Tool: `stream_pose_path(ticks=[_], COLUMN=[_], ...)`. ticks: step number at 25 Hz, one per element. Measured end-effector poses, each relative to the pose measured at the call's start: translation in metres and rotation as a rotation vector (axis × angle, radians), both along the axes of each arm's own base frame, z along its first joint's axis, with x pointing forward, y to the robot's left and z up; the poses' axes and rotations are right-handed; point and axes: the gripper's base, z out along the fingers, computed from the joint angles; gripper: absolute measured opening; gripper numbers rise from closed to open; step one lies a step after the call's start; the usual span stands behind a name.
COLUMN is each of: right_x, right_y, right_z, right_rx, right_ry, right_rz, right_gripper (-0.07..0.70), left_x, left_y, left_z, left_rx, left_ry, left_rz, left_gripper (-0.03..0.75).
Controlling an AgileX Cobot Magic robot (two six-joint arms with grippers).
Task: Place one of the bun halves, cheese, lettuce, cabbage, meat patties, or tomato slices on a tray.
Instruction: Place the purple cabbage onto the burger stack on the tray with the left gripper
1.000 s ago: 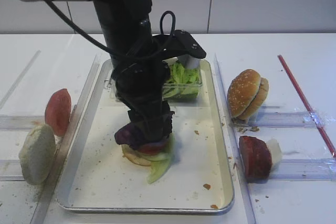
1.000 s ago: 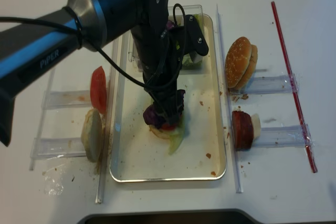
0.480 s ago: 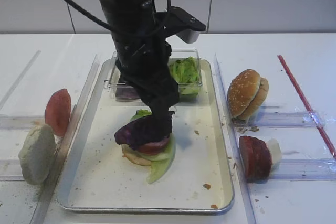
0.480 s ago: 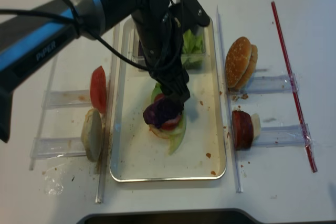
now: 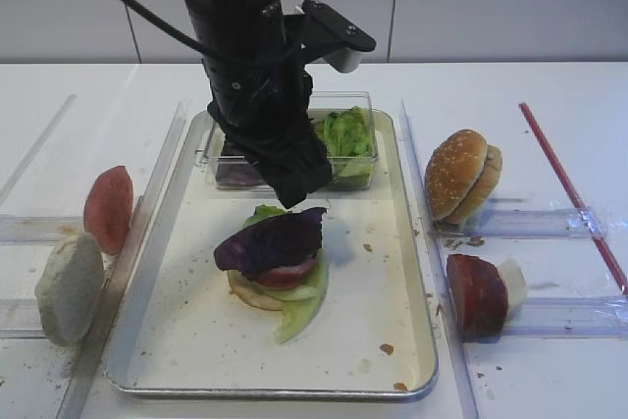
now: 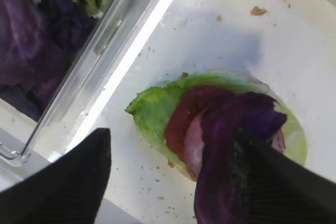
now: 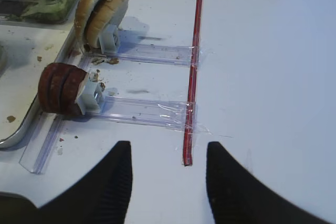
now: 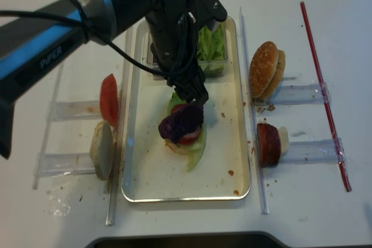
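"PIPER" on the left arm (image 8: 52, 56)

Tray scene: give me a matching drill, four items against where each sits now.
Items:
1. cabbage
2. lettuce
3. bun halves
4. left gripper

Places:
A. in the clear box at the tray's far end
B. right of the tray, on edge in a clear rack
C. above the stack, jaws open and empty
D. on top of the stack on the tray

Pairs: 1-D, 2-A, 3-B, 4-C
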Motion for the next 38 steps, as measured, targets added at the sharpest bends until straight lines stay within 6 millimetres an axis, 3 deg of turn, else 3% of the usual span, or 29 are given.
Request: stream_pose_path(ticks=[16, 23, 38], right_x=[0.0, 0.0, 0.0], right_y=[0.0, 0.0, 0.0], right_z=[0.0, 0.0, 0.0], right_rx=[0.0, 0.0, -0.004], right_ry=[0.0, 0.0, -0.001], right_rz=[0.0, 0.0, 0.002], right_gripper=[0.343, 0.343, 0.343], left_x=[0.0, -0.004, 0.008], left_y=[0.0, 0.002, 0.013], left_z=[-0.001, -0.012, -0.016], left_rx=[0.008, 0.024, -0.033], left_ry=[0.008, 0.039, 0.074], left_rz=[0.003, 0.003, 0.05], left_gripper=[0.441, 0.441, 0.44])
